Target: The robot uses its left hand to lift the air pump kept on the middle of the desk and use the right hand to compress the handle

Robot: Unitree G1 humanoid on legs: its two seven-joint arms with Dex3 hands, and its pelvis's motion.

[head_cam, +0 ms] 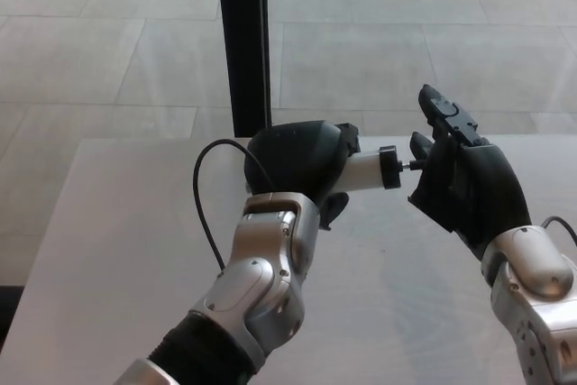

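**Operator:** I see my left hand (296, 161) wrapped around the air pump (365, 172), holding it off the desk (108, 223) with the white barrel lying roughly level and pointing toward my right side. Most of the pump body is hidden inside the fist.

**Observer:** And the right?

**Operator:** My right hand (462, 188) stands upright with fingers (444, 113) spread, nothing grasped. Its palm is against the end of the thin metal rod (412, 166); I can't make out the handle itself behind the palm. Only a short bit of rod shows between the palm and the barrel's black cap (389, 168).

**Observer:** Anything else?

**Operator:** A black cable of my own arm loops from my left hand to its forearm, above the desk. Beyond the far edge stands a dark post (243, 42) on a tiled floor (108, 33).
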